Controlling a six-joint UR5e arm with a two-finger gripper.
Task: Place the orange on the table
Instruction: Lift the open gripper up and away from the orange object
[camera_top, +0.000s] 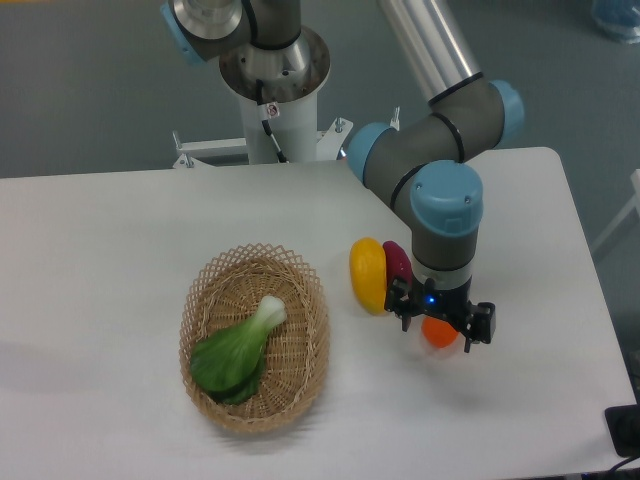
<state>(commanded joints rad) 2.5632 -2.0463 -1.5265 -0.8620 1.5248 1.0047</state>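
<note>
The orange (438, 333) is a small orange-red toy fruit, partly hidden under my gripper (441, 327) at the right of the white table (120, 250). The gripper points straight down over it, its open fingers well above it. The fingers do not press on the orange, and the orange rests on the tabletop.
A yellow oblong fruit (367, 274) and a magenta oblong fruit (398, 264) lie just left of the gripper. A wicker basket (208, 300) holding a green leafy vegetable (238, 351) stands at the centre-left. The robot base (272, 100) stands at the back.
</note>
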